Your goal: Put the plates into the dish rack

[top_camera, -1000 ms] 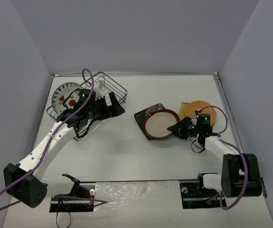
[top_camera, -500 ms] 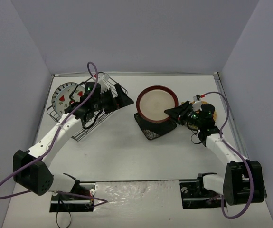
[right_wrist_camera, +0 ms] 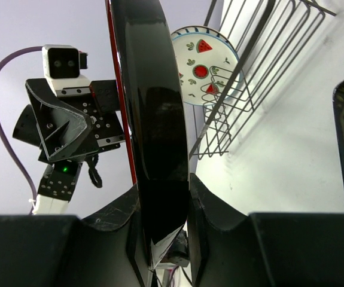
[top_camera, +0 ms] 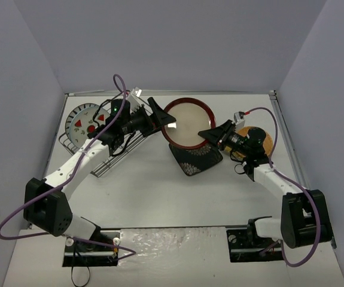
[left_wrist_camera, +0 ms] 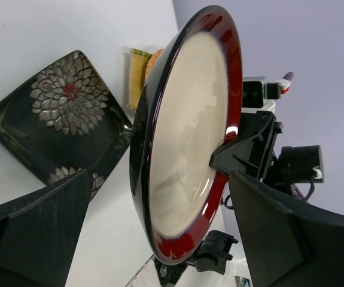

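Observation:
My right gripper (top_camera: 210,135) is shut on the right rim of the red-brown-rimmed pale plate (top_camera: 188,122) and holds it tilted on edge in the air above the table; in the right wrist view (right_wrist_camera: 163,221) the plate's dark underside (right_wrist_camera: 151,119) runs up between the jaws. My left gripper (top_camera: 160,115) is open at the plate's left rim. In the left wrist view (left_wrist_camera: 160,176) the plate (left_wrist_camera: 189,131) stands between the spread fingers, and I cannot tell if they touch it. The dark square plate (top_camera: 194,158) lies below. The orange-tan plate (top_camera: 259,139) lies far right. The dish rack (top_camera: 107,149) holds the fruit-motif plate (top_camera: 87,122).
A yellow item (left_wrist_camera: 137,67) lies beside the orange-tan plate (left_wrist_camera: 152,61). The dark square plate with flower pattern (left_wrist_camera: 64,113) lies flat on the white table. The rack's wires (right_wrist_camera: 249,60) and the fruit plate (right_wrist_camera: 204,66) show beyond the held plate. Grey walls enclose the table.
The right gripper lifted the red-brown-rimmed plate off the dark square plate and carried it up and left. The left arm swung right from the rack to the plate's left rim.

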Motion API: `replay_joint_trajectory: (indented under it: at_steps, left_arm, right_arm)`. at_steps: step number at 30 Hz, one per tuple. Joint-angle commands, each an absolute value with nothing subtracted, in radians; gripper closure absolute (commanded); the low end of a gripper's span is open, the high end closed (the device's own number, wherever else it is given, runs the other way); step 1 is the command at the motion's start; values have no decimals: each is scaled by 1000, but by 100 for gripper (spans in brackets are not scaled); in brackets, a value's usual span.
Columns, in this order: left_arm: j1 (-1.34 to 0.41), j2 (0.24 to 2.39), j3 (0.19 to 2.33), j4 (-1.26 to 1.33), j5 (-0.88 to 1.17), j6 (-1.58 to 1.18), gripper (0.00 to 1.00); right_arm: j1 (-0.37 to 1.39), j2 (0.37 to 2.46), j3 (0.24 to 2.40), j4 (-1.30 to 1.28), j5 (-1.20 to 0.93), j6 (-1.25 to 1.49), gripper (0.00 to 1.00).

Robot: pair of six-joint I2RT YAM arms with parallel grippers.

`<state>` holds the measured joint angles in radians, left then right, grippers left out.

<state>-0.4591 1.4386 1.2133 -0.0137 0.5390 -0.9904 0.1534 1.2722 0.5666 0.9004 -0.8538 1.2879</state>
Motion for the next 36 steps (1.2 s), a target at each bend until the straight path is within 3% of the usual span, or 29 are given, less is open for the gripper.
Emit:
replay_joint_trajectory:
  at_steps: [1,6,11,20,25,28,30,31,34,36]
  left_arm:
    - [-466,1429,1225,164,603,-1076,9]
    - [-466,1434,1221,216,629,-1103,12]
    - [-466,1448,1229,239,645,-1122,22]
    - [-466,1454,1238,250,666,-1108,47]
    - [-466,1451,1247,219,674,-1067,67]
    - [-466,1449,1250,218,683,-1055,84]
    - [-466,1445,1253,222,692,-1042,100]
    - [-466,1443,1255,222,695,-1041,100]
    - [-463,1434,1260,218,695,-1003,100]
    - [-459,1423,1266,209,696,-971,100]
  right_arm:
    - [164,1260,665,1215,-899,1351,100]
    - [166,1273,683,1233,-907,1361,100]
    - [167,1287,695,1246,-913,1362,100]
    - [170,1301,695,1244,-917,1359,100]
    - [172,1298,692,1220,-913,1342,100]
    - [173,1298,693,1218,-916,1340,100]
    - [173,1295,693,1203,-922,1330,100]
    - [173,1294,693,1201,-922,1329,100]
    - [173,1280,690,1154,-920,1298,76]
    - [173,1267,692,1083,-919,1243,46]
